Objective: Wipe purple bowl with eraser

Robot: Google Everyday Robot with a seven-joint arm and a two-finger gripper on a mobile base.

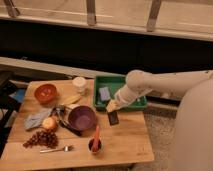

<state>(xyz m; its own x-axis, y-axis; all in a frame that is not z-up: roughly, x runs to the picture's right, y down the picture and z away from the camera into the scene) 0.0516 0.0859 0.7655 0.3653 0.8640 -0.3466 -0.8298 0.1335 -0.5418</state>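
Note:
The purple bowl (82, 117) sits on the wooden table (125, 142), left of centre. My gripper (113, 107) hangs just right of the bowl, by the front left corner of the green tray (127, 80). It is shut on the eraser (113, 118), a small dark block that hangs below the fingertips, close above the table. The eraser is right of the bowl's rim and apart from it.
A grey-blue block (104, 93) lies in the green tray. An orange-red bowl (45, 92), a white cup (79, 83), a banana (70, 100), a cloth (35, 120), an orange fruit (49, 123), grapes (40, 138), a fork (56, 149) and a small cup holding a carrot (95, 144) lie around.

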